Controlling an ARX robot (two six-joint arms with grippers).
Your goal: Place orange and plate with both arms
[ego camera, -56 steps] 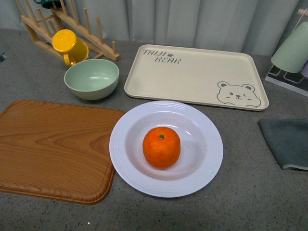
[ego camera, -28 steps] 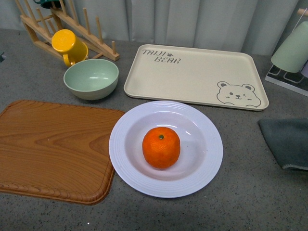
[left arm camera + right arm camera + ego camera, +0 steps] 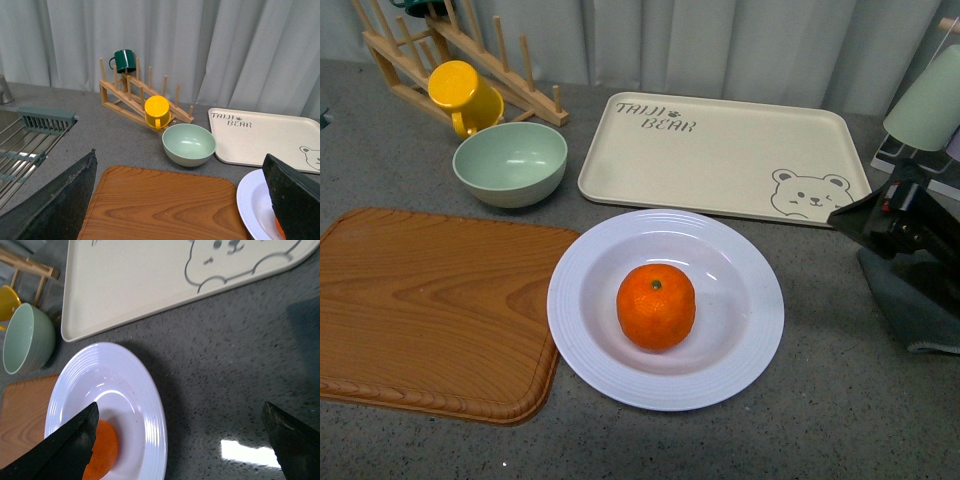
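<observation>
The round bright orange fruit (image 3: pixel 656 306) sits in the well of the large white deep plate (image 3: pixel 752 345), at the centre of the front frame on the grey speckled counter (image 3: pixel 820 420). The plate's left rim meets the brown wooden board (image 3: pixel 420 300); I cannot tell whether it overlaps the board. The beige bear tray (image 3: pixel 720 150) lies just above the plate, and the pale green bowl (image 3: pixel 510 160) is at upper left.

The right tool (image 3: pixel 180 409) stands at the frame's right edge over a grey cloth (image 3: pixel 920 300), spread wide and empty. The left tool (image 3: pixel 180 155) is also wide and holds nothing.

The likely risk is that any tilt while lifting the plate would set the fruit rolling over the rim. A finger nudging the rim could also slide the plate against the board.
</observation>
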